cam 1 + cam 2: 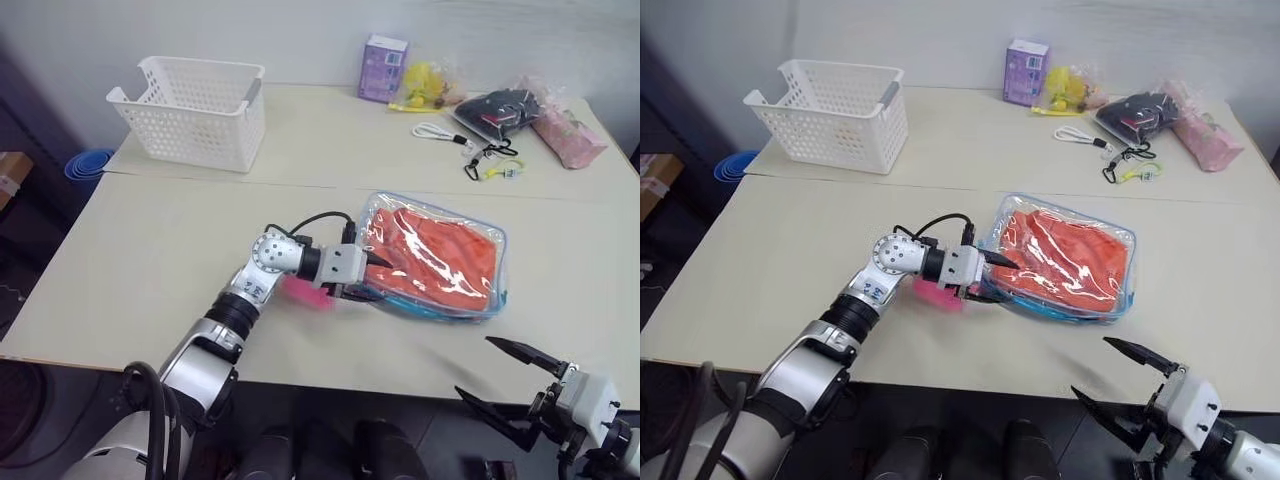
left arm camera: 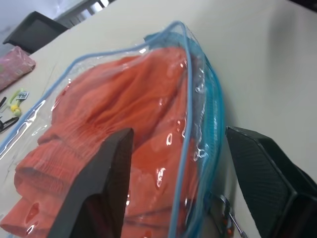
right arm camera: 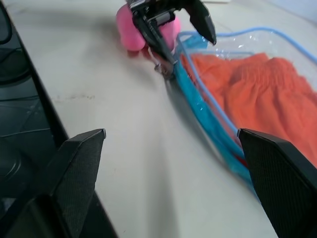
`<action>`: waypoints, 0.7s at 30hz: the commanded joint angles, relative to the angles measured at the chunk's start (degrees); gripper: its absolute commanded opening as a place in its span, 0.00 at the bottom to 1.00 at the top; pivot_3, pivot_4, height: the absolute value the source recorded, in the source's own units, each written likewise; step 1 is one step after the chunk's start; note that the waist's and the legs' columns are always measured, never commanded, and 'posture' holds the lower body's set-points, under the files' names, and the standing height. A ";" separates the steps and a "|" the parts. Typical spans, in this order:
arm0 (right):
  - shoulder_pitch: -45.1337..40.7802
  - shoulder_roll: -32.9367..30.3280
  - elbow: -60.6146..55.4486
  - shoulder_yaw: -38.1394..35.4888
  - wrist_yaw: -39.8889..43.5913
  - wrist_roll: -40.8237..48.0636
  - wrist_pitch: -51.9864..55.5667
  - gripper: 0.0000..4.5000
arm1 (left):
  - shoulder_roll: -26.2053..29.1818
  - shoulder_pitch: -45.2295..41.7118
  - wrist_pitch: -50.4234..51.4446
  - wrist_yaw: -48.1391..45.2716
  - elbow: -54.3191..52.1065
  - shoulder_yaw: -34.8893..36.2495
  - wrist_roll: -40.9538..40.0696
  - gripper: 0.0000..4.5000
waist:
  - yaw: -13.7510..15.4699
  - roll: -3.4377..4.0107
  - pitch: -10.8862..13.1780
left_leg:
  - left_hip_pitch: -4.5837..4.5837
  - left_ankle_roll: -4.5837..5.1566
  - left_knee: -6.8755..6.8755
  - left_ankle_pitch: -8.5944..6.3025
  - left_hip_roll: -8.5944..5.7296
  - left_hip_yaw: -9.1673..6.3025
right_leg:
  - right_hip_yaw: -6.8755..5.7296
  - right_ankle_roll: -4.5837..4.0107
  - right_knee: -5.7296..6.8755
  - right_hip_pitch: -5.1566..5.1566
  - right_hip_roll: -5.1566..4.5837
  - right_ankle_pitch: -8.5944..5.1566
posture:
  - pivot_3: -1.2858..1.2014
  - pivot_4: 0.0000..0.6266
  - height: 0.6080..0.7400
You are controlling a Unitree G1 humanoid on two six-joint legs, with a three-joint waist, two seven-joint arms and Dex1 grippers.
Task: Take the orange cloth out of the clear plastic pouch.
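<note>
The clear plastic pouch (image 1: 437, 257) lies flat on the surface (image 1: 180, 250), toward the near edge, right of centre. The orange cloth (image 1: 435, 255) is fully inside it, bunched and wrinkled, filling most of the pouch. Blue zipper edging runs around the rim. A pink plush charm (image 1: 938, 294) sits just beside the pouch's left end.

The left end effector (image 1: 372, 277) is at the pouch's left end, fingers apart: one black finger (image 2: 106, 188) lies over the film above the cloth, the other (image 2: 267, 183) is outside on the surface. Not clamped on anything.

The right end effector (image 1: 507, 376) hovers off the near edge, near the right corner, fingers spread wide, holding nothing, well apart from the pouch.

A white lattice basket (image 1: 195, 110) sits at the far left, contents not discernible. Clear bags (image 1: 530, 115) holding pink and black items sit at the far right corner.
</note>
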 commanded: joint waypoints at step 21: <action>2.43 -0.14 -7.13 4.22 -4.95 0.94 8.61 1.00 | -3.97 0.05 13.01 -0.58 -2.87 1.92 -3.64 0.01 | -0.15 0.02 -0.01 | 0.00 0.03 -0.01 0.00 0.04 0.01 | 0.05 0.00 0.07 -0.03 0.02 0.00 | 0.52 0.24 1.00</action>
